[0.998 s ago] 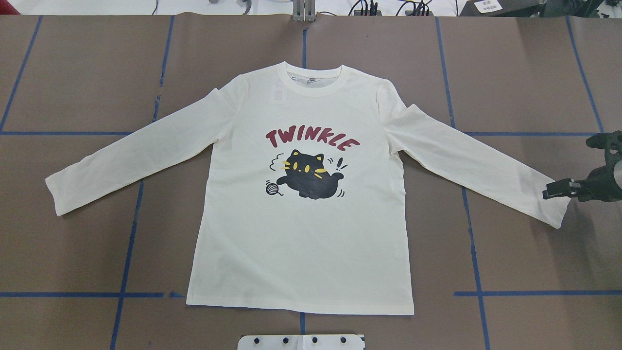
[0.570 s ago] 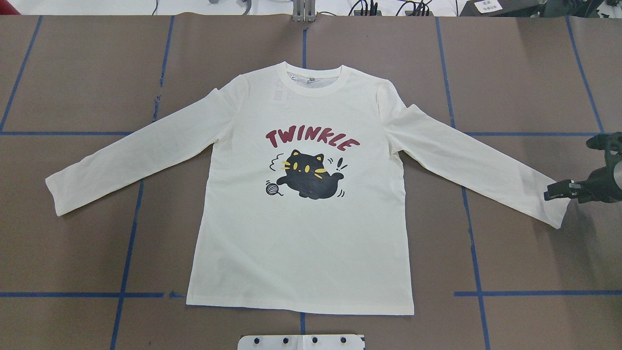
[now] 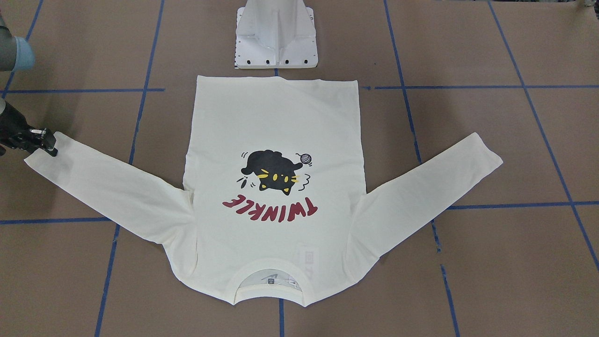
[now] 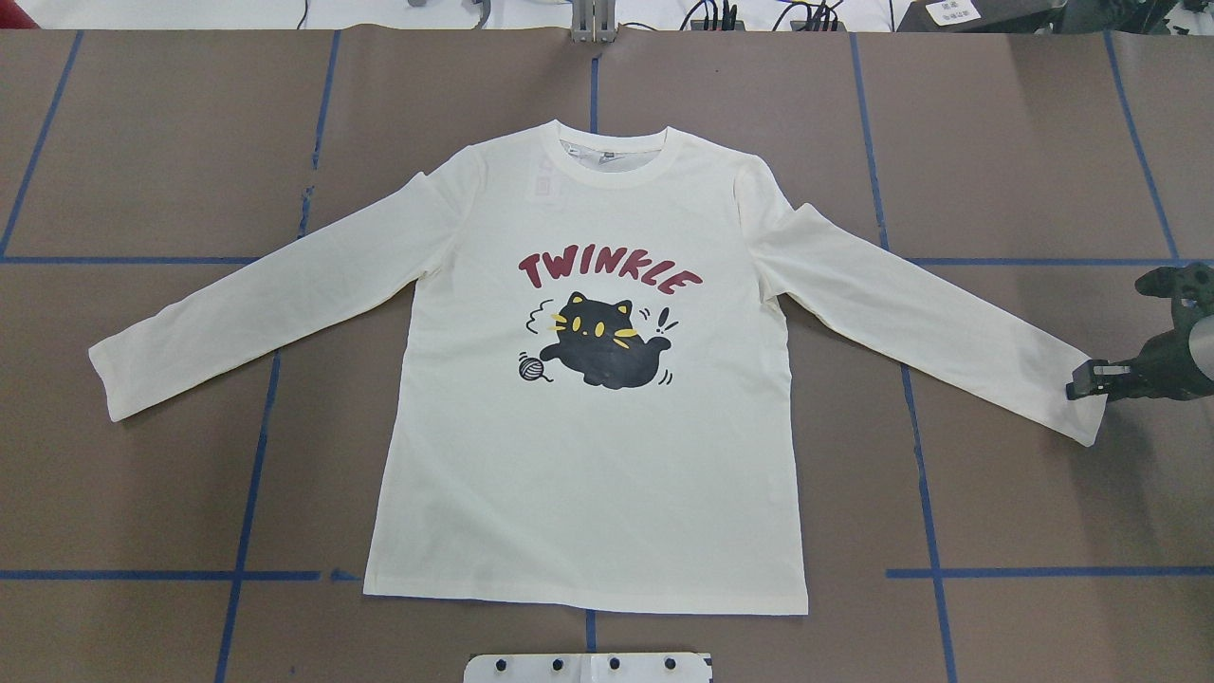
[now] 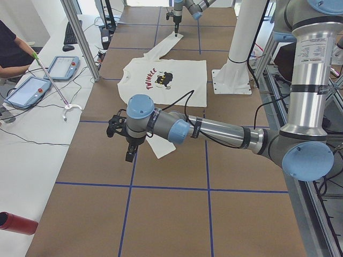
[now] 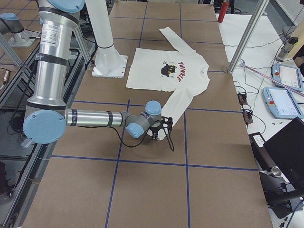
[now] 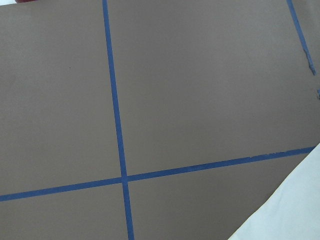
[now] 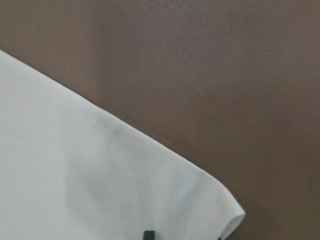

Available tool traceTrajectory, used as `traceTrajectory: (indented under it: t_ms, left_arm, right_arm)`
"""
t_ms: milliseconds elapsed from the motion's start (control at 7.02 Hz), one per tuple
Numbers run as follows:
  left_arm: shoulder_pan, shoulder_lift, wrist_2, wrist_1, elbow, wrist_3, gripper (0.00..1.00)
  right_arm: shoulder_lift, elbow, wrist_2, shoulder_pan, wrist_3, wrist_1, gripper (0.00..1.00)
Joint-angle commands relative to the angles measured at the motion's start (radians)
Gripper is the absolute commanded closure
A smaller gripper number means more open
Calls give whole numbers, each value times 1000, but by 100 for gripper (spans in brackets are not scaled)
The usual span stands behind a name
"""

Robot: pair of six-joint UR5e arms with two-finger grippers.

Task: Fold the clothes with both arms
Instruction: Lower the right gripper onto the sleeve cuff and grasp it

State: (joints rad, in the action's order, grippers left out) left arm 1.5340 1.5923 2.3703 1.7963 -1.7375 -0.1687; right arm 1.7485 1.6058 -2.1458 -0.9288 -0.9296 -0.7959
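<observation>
The cream-white T-shirt lies flat, print up, with both sleeves spread; it also shows in the front view. My right gripper is down at the right sleeve's cuff, also seen in the front view. The right wrist view shows one black fingertip over the flat, unbunched cuff; the jaws look open. My left gripper shows only in the exterior left view, hovering beside the left cuff; I cannot tell its state.
The white pedestal base stands just behind the shirt's hem. Blue tape lines cross the brown table. Operators' tablets and a red cylinder lie off the table's far side.
My right gripper has moved slightly toward the robot and lower onto the right cuff. The shirt has not moved.
</observation>
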Motion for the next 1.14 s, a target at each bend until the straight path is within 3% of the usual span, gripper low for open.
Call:
traceTrajectory:
  t_ms: [0,428,713,998]
  left_arm:
    - [0,0,1,0,-1,-2,0]
    - [0,-2,1,0,9,0,0]
    - [0,0,1,0,10,0,0]
    - [-1,9,0,-2,13,-3,0]
  right_arm:
    - [0,28,-3,-4,0,7,100]
    - [-15,121,-61,-2,-3,17,100]
    - [-212,125,-83,-2,-181,12,100]
    - [-501,12,-77,-1,-367,6,100]
